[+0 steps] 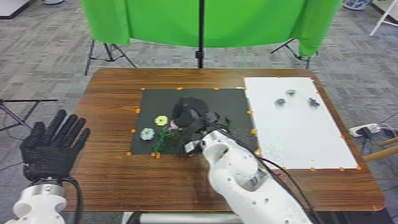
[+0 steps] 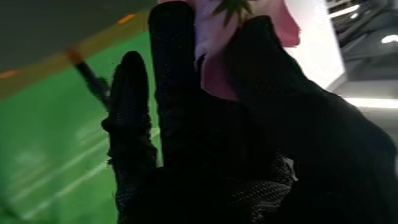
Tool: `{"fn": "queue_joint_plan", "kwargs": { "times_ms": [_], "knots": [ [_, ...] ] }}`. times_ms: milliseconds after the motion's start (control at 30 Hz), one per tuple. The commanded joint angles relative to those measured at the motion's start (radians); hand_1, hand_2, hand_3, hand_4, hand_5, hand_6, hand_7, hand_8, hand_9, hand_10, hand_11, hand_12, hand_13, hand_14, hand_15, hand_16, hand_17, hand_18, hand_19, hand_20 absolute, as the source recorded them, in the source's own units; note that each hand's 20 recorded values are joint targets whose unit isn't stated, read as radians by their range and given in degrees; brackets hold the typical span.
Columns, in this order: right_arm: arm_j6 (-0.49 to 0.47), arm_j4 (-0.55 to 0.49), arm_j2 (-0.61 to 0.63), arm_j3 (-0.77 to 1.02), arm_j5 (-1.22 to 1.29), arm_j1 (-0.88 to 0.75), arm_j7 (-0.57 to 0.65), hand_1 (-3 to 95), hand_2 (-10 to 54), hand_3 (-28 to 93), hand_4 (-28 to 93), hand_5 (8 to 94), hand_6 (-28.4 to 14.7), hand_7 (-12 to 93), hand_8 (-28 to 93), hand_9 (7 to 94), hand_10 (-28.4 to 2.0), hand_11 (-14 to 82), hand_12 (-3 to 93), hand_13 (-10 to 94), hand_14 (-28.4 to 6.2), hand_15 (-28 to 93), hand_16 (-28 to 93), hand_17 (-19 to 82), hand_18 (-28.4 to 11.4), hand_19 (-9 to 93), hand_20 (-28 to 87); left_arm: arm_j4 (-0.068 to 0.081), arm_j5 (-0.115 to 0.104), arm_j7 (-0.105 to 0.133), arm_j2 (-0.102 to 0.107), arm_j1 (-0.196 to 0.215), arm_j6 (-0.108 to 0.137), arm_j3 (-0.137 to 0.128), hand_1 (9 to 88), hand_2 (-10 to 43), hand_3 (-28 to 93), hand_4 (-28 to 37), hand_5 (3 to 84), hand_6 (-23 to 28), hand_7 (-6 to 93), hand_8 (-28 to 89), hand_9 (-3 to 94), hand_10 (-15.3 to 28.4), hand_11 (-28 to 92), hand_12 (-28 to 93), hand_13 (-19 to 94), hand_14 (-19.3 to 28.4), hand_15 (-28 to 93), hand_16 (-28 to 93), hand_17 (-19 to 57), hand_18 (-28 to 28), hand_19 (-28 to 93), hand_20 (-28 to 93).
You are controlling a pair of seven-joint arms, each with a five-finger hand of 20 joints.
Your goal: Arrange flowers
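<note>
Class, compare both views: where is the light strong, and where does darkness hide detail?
Right wrist view: a bright strip glares beside the right hand, which is nearly featureless black; pale streaks cross the green cloth. Head view: fairly even light, the white mat brightest, the left hand dark.

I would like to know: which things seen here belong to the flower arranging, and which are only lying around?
For the job:
- pink flower, held in the right hand
- yellow flower, pale flower, green stem
- dark mat under them

Only around:
- green cloth
- black stand
- small objects on the white sheet, purpose unclear
</note>
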Motion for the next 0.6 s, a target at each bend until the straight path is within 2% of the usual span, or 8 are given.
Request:
{"fn": "queue_joint_plan", "kwargs": {
  "times_ms": [33,100,133,200,267,433,533,600],
  "knots": [
    [-0.02,0.023,-0.011,-0.002,-0.031,-0.027,0.004,60.5,-9.5,69,-28,82.2,1.7,21,1,83.5,-10.3,3.8,31.6,71,-5.7,26,42,28,-19.2,73,34,0.003,-0.003,-0.019,0.003,0.018,0.007,-0.004,23.2,13.4,80,-28.3,41.4,7.7,11.8,-11,36.9,13.6,16,9,30,12.2,17,-2,-5.1,12.2,30,12],
    [-0.031,0.03,-0.011,0.002,-0.047,-0.036,-0.002,60.5,-9.5,69,-28,82.2,1.7,22,1,82.8,-10.4,3.5,31.2,71,-5.6,26,42,28,-19.2,73,34,0.004,-0.006,-0.023,0.001,0.02,0.002,-0.008,23.2,13.4,80,-28.3,41.4,7.7,11.8,-11,36.9,13.6,16,9,30,12.2,17,-2,-5.1,12.2,30,12],
    [-0.051,0.035,-0.014,0.009,-0.05,-0.042,-0.003,60.6,-9.5,69,-28,82.1,1.8,22,1,82.4,-10.4,3.5,31.0,71,-5.7,26,42,28,-19.2,73,34,0.003,-0.001,-0.036,-0.002,0.021,0.0,-0.012,23.3,13.4,80,-28.3,41.4,7.7,11.8,-11,36.9,13.6,16,9,30,12.2,17,-2,-5.1,12.2,30,12],
    [-0.109,0.037,-0.018,0.028,-0.033,-0.055,-0.001,60.5,-9.5,69,-28,81.7,1.8,22,1,81.3,-10.2,4.4,29.8,70,-5.6,26,42,28,-19.1,73,34,0.001,-0.008,-0.047,-0.004,0.026,-0.009,-0.019,23.2,13.3,80,-28.3,41.2,7.6,11.7,-11,36.8,13.7,16,9,30,12.2,17,-2,-5.2,12.2,30,12],
    [-0.123,0.032,-0.013,0.037,-0.016,-0.062,0.018,60.4,-9.5,70,-28,79.9,1.9,23,0,78.4,-10.2,6.9,27.1,69,-5.5,26,41,28,-18.8,72,33,0.002,-0.016,-0.049,-0.004,0.02,-0.006,-0.018,23.1,13.4,79,-28.3,40.9,7.5,11.7,-11,36.6,13.6,16,9,30,12.2,17,-2,-5.2,12.2,30,12],
    [-0.134,-0.005,-0.005,0.049,-0.009,-0.068,0.015,59.9,-9.5,70,-28,75.4,0.9,24,-2,67.7,-11.9,13.8,16.4,65,-5.7,29,40,27,-18.9,72,34,0.003,-0.015,-0.047,-0.007,0.028,-0.011,-0.027,23.0,13.2,79,-28.3,40.7,7.4,11.8,-10,36.4,13.6,16,9,30,12.2,17,-2,-5.2,12.3,29,12],
    [-0.142,-0.028,-0.002,0.056,0.005,-0.069,0.024,56.9,-9.5,73,-28,72.7,0.7,26,-3,61.8,-12.2,13.1,15.7,60,-7.0,37,34,26,-19.1,73,36,0.009,-0.018,-0.044,-0.008,0.023,-0.029,-0.021,22.8,12.8,80,-28.3,40.5,7.4,11.7,-10,36.2,13.5,16,9,29,12.2,16,-2,-5.3,12.3,29,12],
    [-0.147,-0.041,-0.001,0.06,0.018,-0.07,0.03,55.4,-9.5,75,-28,71.6,0.7,26,-3,59.5,-12.2,13.1,15.7,58,-7.6,40,31,26,-19.1,74,36,0.009,-0.016,-0.045,-0.008,0.021,-0.026,-0.017,22.7,12.2,80,-28.3,40.2,7.3,11.7,-10,36.0,13.5,16,9,29,12.1,16,-2,-5.4,12.3,29,12]
  ]
}}
